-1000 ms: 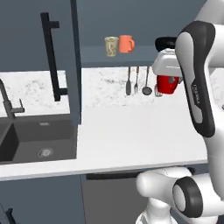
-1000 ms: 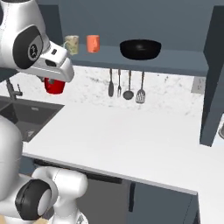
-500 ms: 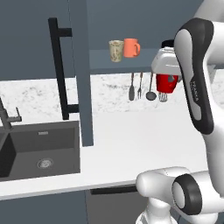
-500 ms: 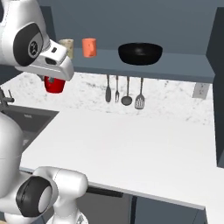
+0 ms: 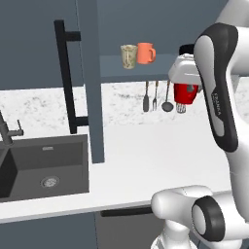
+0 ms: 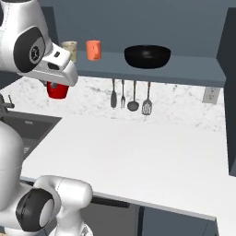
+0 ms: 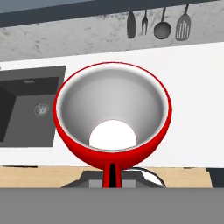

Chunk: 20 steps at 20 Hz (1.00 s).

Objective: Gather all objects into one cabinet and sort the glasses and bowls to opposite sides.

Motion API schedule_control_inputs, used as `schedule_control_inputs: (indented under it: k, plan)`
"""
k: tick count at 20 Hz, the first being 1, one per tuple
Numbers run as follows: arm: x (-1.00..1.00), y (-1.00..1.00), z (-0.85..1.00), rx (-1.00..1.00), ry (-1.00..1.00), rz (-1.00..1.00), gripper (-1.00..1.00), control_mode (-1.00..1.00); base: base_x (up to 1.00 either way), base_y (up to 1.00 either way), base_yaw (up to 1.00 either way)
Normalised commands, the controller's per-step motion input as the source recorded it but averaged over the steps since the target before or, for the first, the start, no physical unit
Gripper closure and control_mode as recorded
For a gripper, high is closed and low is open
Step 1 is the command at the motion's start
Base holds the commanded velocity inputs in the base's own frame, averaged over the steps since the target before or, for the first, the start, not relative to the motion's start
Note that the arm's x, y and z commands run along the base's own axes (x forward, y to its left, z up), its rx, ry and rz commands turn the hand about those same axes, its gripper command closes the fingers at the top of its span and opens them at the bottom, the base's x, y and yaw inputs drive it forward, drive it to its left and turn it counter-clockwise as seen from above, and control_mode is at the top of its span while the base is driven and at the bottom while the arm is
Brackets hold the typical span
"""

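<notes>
Gripper (image 5: pixel 184 99) closed on the glossy red mug (image 5: pixel 185 92), round-mouthed with pale interior, held above the white counter (image 5: pixel 160 151) below the cabinet shelf (image 6: pixel 184 69) carrying beige cup (image 5: pixel 128 56), orange mug (image 5: pixel 145 53) and wide black bowl (image 6: pixel 147 56), open shelf between them

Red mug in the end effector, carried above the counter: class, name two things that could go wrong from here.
1. The red mug hangs from the end effector above the white counter; if the hold slips, it could fall.
2. The beige cup and orange mug stand close together on the cabinet shelf; setting the red mug beside them could knock one over.
</notes>
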Motion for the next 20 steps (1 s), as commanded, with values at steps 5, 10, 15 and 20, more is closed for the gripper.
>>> schedule_control_inputs:
  k: [5,10,15,20]
  plan:
    - [0.0,0.0,0.0,0.0,0.0,0.0,1.0,1.0,0.0,0.0,0.0]
    - [0.0,0.0,0.0,0.0,0.0,0.0,1.0,1.0,-0.01,0.0,0.0]
    - [-0.05,0.01,0.1,0.0,-0.11,0.04,1.0,-1.0,0.0,0.0,0.0]
    - [0.0,0.0,0.12,0.0,-0.14,0.16,1.0,-1.0,0.0,0.0,0.0]
